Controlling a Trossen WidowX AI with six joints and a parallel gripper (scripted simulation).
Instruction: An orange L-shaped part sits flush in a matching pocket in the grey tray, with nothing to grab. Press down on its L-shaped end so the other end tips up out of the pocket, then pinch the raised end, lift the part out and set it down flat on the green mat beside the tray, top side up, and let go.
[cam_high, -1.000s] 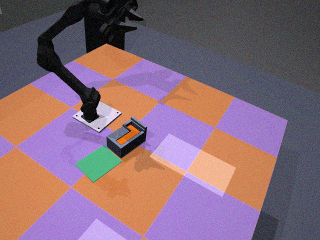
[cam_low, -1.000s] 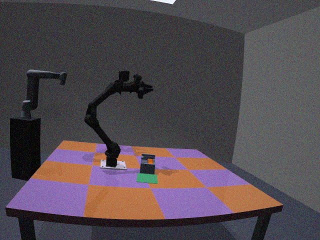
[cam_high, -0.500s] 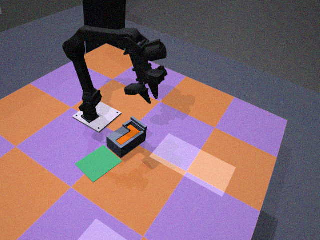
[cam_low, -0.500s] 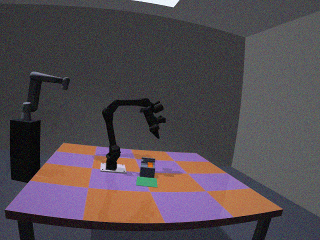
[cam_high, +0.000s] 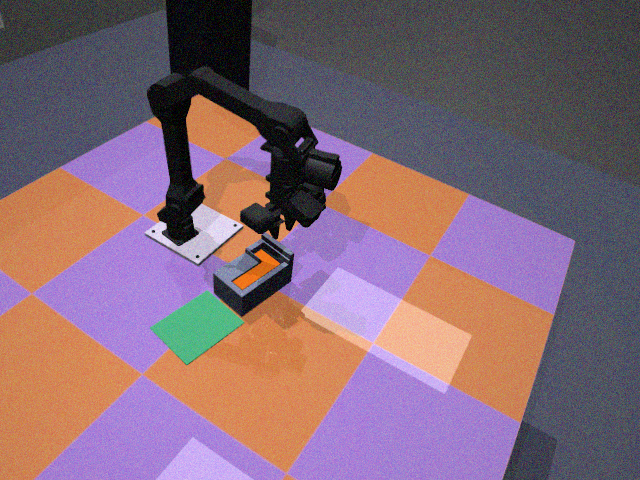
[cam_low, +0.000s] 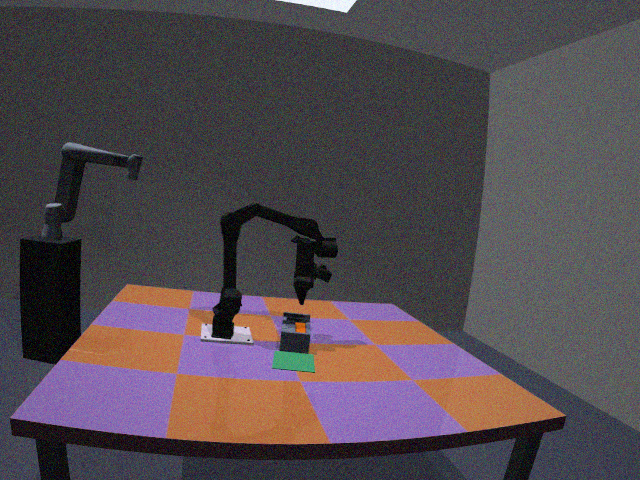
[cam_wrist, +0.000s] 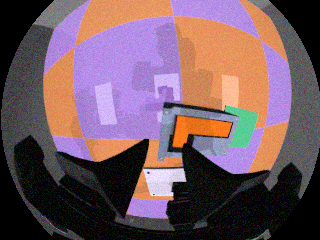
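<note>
The orange L-shaped part (cam_high: 258, 272) (cam_low: 300, 327) (cam_wrist: 205, 126) lies in its pocket in the grey tray (cam_high: 263, 295) (cam_low: 295, 342) (cam_wrist: 215, 145), with no end visibly raised. Its L-shaped end is beside the tray's raised end wall. The green mat (cam_high: 196, 328) (cam_low: 293, 361) (cam_wrist: 245, 127) lies flat at the tray's other end and holds nothing. My gripper (cam_high: 282, 232) (cam_low: 301, 303) (cam_wrist: 166, 144) points down, partly open and empty, above the end of the tray with the raised wall. Its fingertips are clear of the part and the tray.
The arm's white base plate (cam_high: 217, 227) (cam_low: 242, 335) (cam_wrist: 160, 182) is on the checkered table beside the tray. Pale light patches and arm shadows fall on the table. A second, grey arm (cam_low: 69, 191) stands on a black pedestal (cam_low: 50, 297) beyond the table.
</note>
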